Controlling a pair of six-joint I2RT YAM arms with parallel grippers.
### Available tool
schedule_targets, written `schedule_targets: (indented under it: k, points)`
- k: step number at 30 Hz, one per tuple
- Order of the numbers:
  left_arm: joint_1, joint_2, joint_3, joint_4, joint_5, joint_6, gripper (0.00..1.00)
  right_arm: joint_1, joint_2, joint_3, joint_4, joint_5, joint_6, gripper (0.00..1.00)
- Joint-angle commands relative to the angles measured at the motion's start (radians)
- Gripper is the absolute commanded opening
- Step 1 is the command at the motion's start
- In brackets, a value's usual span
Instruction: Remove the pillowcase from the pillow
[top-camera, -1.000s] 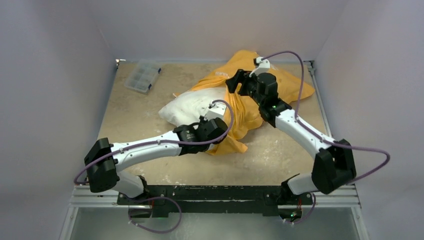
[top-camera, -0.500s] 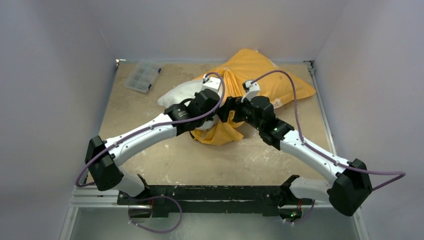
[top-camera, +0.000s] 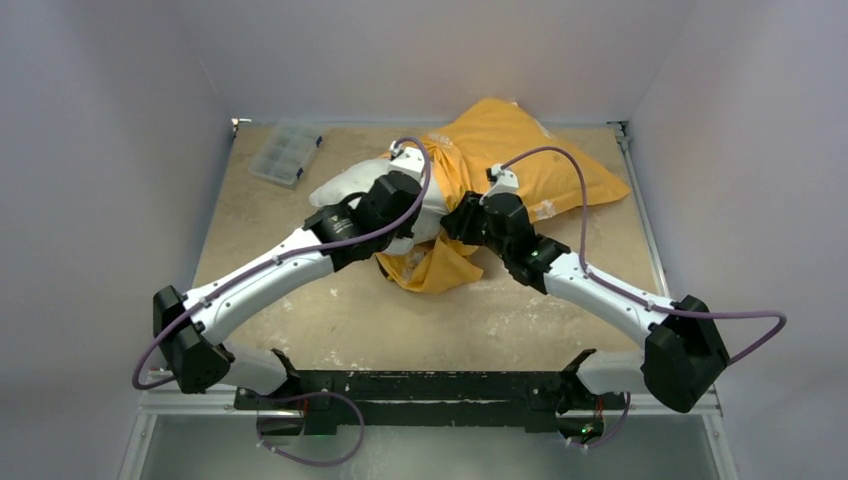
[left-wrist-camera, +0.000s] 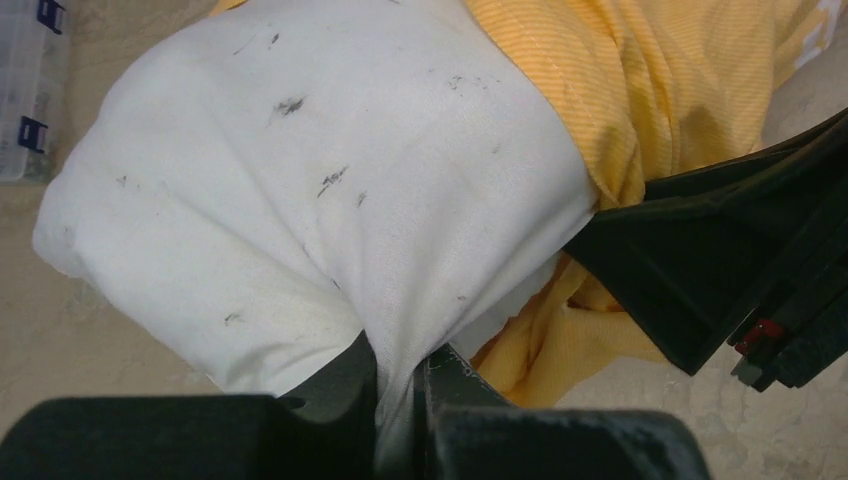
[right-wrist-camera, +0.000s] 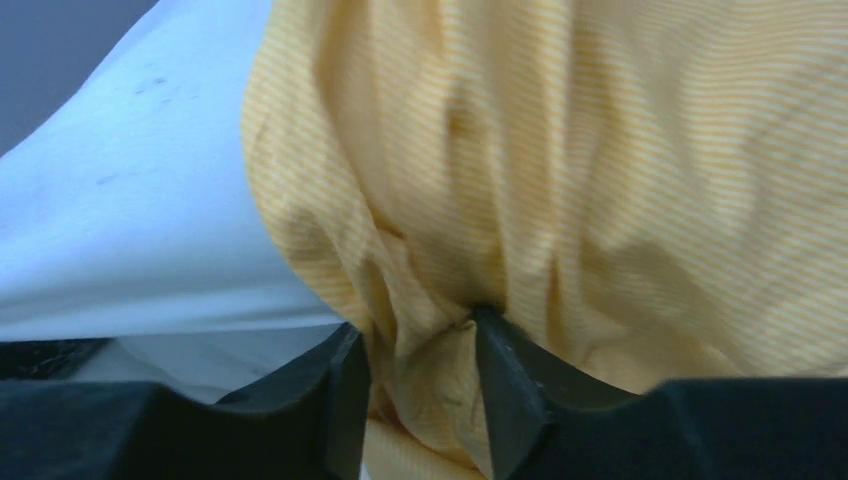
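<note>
the pillow (top-camera: 345, 190) lies toward the far side of the surface (top-camera: 480, 320). in the top view its long axis runs on a diagonal, from a bare white end at the left to a covered corner at the far right. the pillowcase (top-camera: 515, 135) covers only the far-right part. its mouth is gathered into a wrinkled bunch about the middle, with a loose flap (top-camera: 435, 265) hanging toward the near edge, so the case opens leftward and its closed end points far right. the left gripper (left-wrist-camera: 397, 365) is closed tight on a pinch of white pillow cloth at the lower edge of the bare end. the right gripper (right-wrist-camera: 420, 335) sits just beside it at the bunched mouth, its jaws drawn in on a thick fold of orange cloth that fills the gap between them. the two grips thus meet where white gives way to orange. judging from this, the coming move needs the orange fold drawn along that diagonal toward the far right while the left gripper holds the pillow back. the right arm is the nearer to that end, and most of the case has yet to come off.
</note>
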Motion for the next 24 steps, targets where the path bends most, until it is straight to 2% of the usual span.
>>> schedule_targets:
  k: [1,3,7,9,17,20,23,24]
  points:
    - [0.055,-0.183,0.062,0.010,-0.125,0.038,0.00,-0.108,0.018,-0.008,-0.059,0.122,0.022,0.33]
    - [0.075,-0.221,0.053,-0.010,-0.146,0.041,0.00,-0.168,0.002,-0.017,-0.043,0.108,0.009,0.23]
    - [0.102,-0.298,0.014,-0.038,-0.171,0.033,0.00,-0.292,-0.044,-0.018,-0.006,0.087,-0.015,0.13]
    - [0.108,-0.340,-0.011,-0.054,-0.185,0.018,0.00,-0.360,-0.065,-0.009,0.004,0.088,-0.019,0.01]
    - [0.113,-0.513,-0.082,-0.163,-0.211,-0.060,0.00,-0.676,-0.161,0.025,0.031,-0.006,-0.028,0.00]
    - [0.113,-0.571,-0.126,-0.195,-0.096,-0.093,0.00,-0.738,-0.173,0.035,0.040,-0.054,-0.056,0.00]
    - [0.113,-0.624,-0.229,-0.135,0.151,-0.120,0.00,-0.737,-0.171,0.045,0.051,-0.137,-0.116,0.00]
    - [0.113,-0.631,-0.274,-0.105,0.238,-0.133,0.03,-0.738,-0.177,0.036,0.059,-0.171,-0.133,0.00]
